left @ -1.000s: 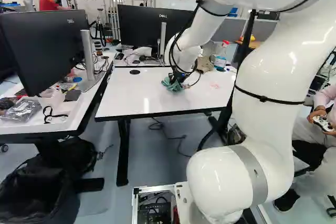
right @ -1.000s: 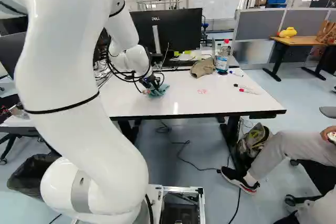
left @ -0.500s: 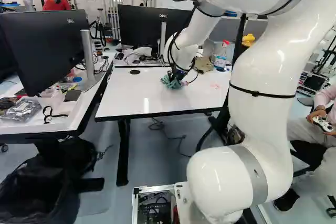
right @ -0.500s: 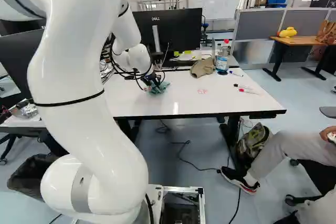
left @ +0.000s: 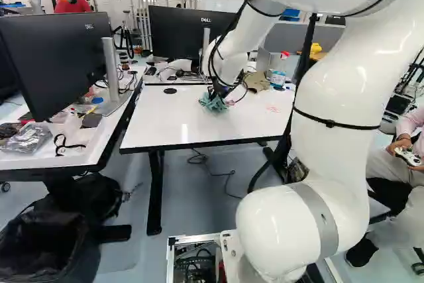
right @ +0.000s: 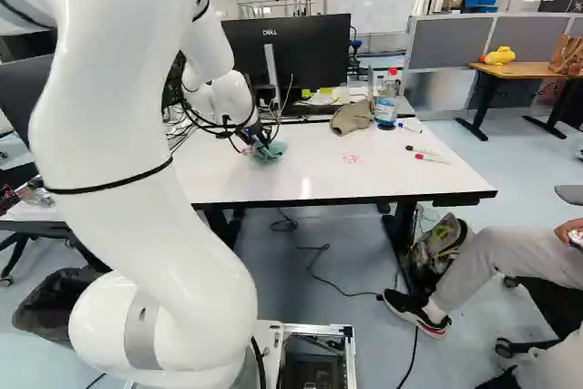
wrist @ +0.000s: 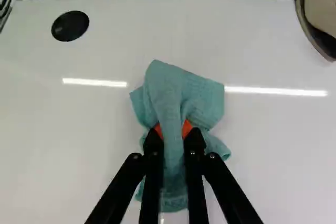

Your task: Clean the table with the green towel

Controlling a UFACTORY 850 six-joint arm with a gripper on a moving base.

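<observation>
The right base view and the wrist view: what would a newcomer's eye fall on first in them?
Probably the big white arm, filling much of the left side of the right base view. Next, the crumpled green towel, pinched between the jaws over the white table. The small red scribble may also catch it, right of the towel in the right base view.

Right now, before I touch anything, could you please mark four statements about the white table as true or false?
The black hand holds the green cloth towel between its two fingers. True.
The faint red mark on the white table is hidden under the towel. False: the mark is uncovered, right of the towel in the right base view.
The clear bottle with a red top stands beside the brown fabric cap. True.
The red-capped marker pen stands upright. False: the marker pen lies on the table.
</observation>
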